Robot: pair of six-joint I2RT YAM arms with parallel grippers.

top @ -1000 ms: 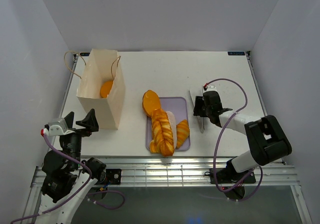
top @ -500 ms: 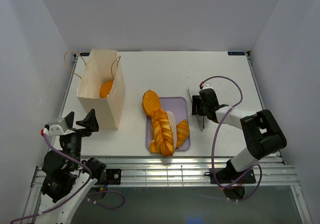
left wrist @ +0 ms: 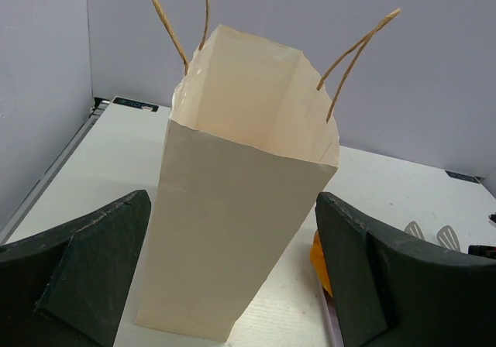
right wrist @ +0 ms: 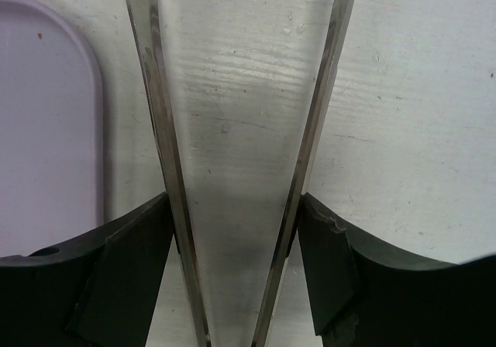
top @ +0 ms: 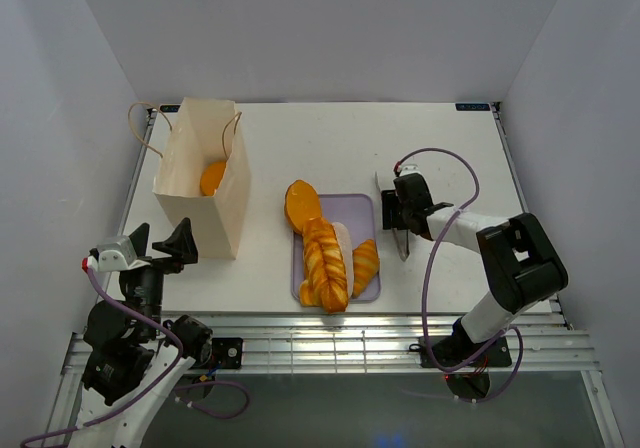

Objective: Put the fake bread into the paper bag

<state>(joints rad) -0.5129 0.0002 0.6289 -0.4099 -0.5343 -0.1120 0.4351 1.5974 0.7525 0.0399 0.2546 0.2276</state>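
Note:
The paper bag point(top: 200, 183) stands open at the left, with one orange bun point(top: 212, 178) inside. It stands in the middle of the left wrist view point(left wrist: 240, 207). An oval loaf point(top: 302, 205), a braided loaf point(top: 325, 263) and a smaller pastry point(top: 365, 265) lie on the lilac tray point(top: 362, 208). My left gripper point(top: 160, 245) is open and empty just in front of the bag. My right gripper point(top: 393, 211) is right of the tray. Its fingers point(right wrist: 132, 269) press both arms of the metal tongs point(right wrist: 159, 130), which lie on the table.
The tongs point(top: 402, 243) lie beside the tray's right edge point(right wrist: 46, 130). White walls enclose the table on three sides. A pastry edge point(left wrist: 318, 266) and the tong tips point(left wrist: 430, 233) show right of the bag.
My right gripper has stayed at the tongs and opened a little. The left arm, bag and bread have not moved.

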